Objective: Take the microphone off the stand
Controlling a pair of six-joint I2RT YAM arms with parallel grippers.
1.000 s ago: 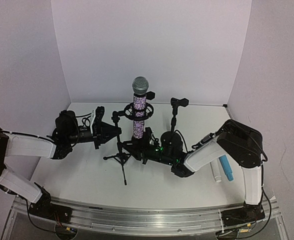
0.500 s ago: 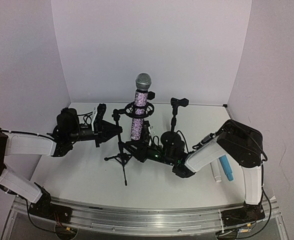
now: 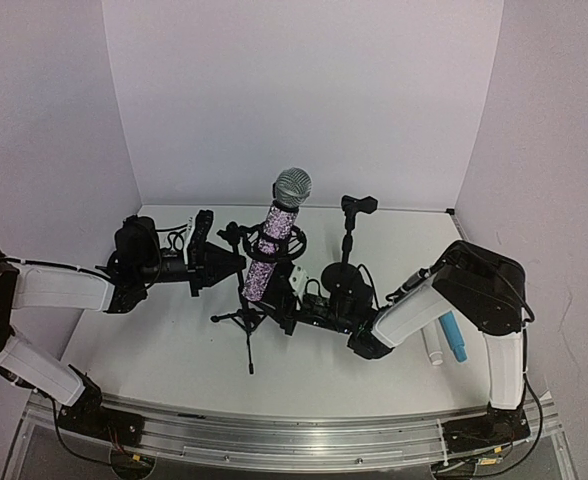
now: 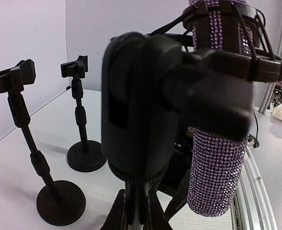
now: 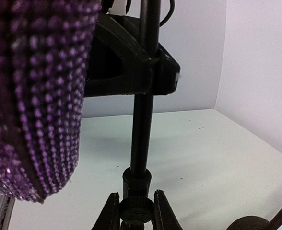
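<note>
**Top external view**
- Purple rhinestone-covered microphone with a silver mesh head [image 3: 264, 258]: centre of frame, leaning with its head up and to the right. Its body passes through the black ring cradle [image 3: 298, 240] of the black tripod stand [image 3: 242, 318]. It is not yet free.
- Left gripper [image 3: 217, 263]: left of centre, jaws clenched. I read them as closed on the stand's post just under the cradle, to brace it.
- Right gripper [image 3: 292, 303]: just right of the microphone's lower end, jaws clenched. I judge them to be grasping the round knob on the stand's post, though the contact is lost in black.
- Also present: a black round-based clip stand [image 3: 348, 270] behind, and blue and white pens [image 3: 446, 340] at the right of the white table [image 3: 174, 360].

**Left wrist view**
- The stand's black swivel knuckle [image 4: 141, 120] fills the centre.
- The microphone [image 4: 215, 158] is at the right, with the cradle banding its upper part.
- A nearer clip stand [image 4: 59, 203] and a farther one [image 4: 86, 155] are at the left.
- I see my own fingertips at the bottom centre, closed on the stand's post.

**Right wrist view**
- The microphone [image 5: 35, 96] fills the left, its butt hanging above the table.
- The stand's post [image 5: 142, 134] is at centre.
- My own fingertips are at the bottom centre, closed on the stand's knob.

**Step in hand:** turning the stand's knob.

**Next move:** I need to open the right gripper off the knob, then grip it again to turn it further. The left gripper should pin the stand meanwhile, so turning does not tip the tripod.
</note>
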